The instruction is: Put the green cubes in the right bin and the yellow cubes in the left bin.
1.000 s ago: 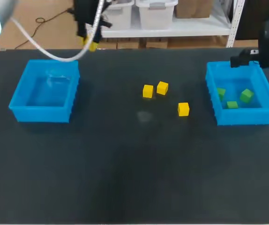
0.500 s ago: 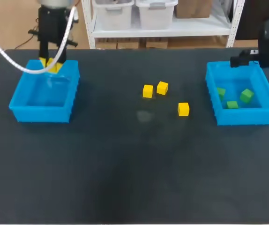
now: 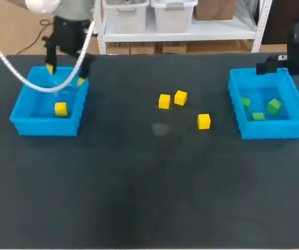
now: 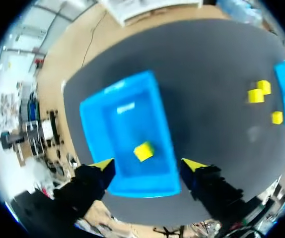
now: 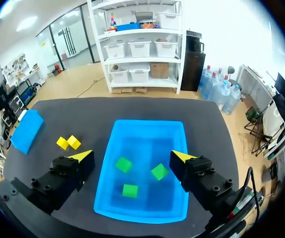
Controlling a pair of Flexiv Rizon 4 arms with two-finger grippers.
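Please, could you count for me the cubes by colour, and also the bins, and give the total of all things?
yellow cubes: 4 (1 in the left bin, 3 on the table)
green cubes: 3 (all in the right bin)
blue bins: 2
Total: 9

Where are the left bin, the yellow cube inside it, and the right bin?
left bin [image 3: 44, 128], head view, near wall.
yellow cube [image 3: 61, 109], head view, top face.
right bin [image 3: 272, 130], head view, near wall.
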